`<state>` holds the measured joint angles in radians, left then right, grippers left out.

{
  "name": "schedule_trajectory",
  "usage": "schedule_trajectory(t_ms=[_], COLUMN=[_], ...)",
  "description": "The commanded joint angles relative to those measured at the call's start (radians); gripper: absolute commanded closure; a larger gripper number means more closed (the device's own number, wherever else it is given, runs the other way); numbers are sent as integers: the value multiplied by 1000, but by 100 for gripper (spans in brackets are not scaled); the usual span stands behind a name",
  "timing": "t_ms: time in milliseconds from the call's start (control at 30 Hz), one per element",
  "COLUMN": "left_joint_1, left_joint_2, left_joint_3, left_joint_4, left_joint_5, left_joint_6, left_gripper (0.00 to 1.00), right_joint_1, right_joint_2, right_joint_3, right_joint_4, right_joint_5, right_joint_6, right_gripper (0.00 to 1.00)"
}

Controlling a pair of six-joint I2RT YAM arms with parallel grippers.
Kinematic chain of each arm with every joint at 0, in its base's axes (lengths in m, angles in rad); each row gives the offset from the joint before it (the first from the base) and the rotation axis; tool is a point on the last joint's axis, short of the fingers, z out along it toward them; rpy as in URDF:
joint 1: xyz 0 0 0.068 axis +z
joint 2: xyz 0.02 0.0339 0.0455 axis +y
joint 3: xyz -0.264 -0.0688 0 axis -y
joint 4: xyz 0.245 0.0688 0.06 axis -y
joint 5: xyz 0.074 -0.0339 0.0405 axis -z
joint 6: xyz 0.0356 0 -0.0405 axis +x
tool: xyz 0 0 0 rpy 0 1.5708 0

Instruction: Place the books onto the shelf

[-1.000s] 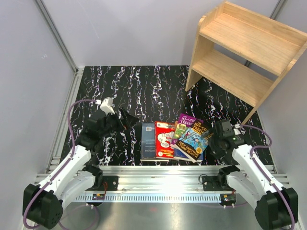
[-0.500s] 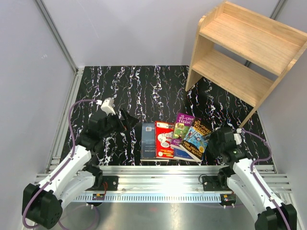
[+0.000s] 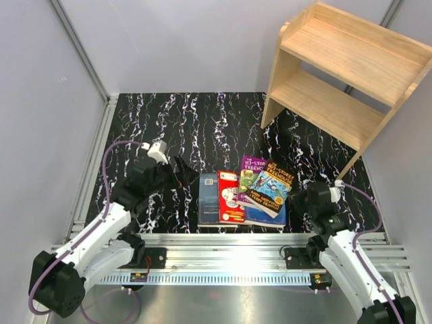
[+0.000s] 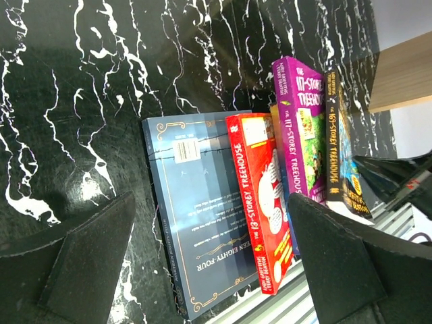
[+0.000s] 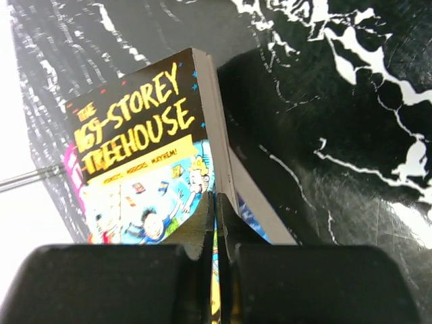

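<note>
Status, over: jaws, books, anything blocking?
Left gripper: jaws open, empty. Right gripper: jaws shut at edge of 169-Storey Treehouse book, grip unconfirmed. Shelf bare; nothing blocking.

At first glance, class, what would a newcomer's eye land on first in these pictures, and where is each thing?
A fan of bright books lies at the near middle of the black, white-veined table, loud against it. The pale wooden shelf stands bare at the far right corner. The right arm's jaws are shut at the edge of the top, yellow-lettered Treehouse book.
</note>
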<state>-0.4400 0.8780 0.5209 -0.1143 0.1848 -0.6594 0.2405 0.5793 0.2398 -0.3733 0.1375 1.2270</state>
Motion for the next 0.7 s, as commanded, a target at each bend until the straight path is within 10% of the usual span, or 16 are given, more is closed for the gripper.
schedule_trajectory(t_ms=[0,233,633,667], left_joint_1=[-20,-89,-241,-250], left_joint_2=[13,56,220,228], left_joint_3=[31,68,183,197], left_joint_4=[31,48,246,239], left_joint_5=[-36,-70,67,56], left_joint_6=[7,3,-37,-23], left_gripper=[1,1,1,1], right_joint_1=[8,8,8,8], right_joint_2=[-102,-295,-158,-115], right_joint_3=[42,217,335,335], right_joint_4=[-83,-262,-295,-337], right_joint_5=[-30,-30,-154,-148], right_joint_6=[-32,-63,-135,-144], right_gripper=[100,100,100,88])
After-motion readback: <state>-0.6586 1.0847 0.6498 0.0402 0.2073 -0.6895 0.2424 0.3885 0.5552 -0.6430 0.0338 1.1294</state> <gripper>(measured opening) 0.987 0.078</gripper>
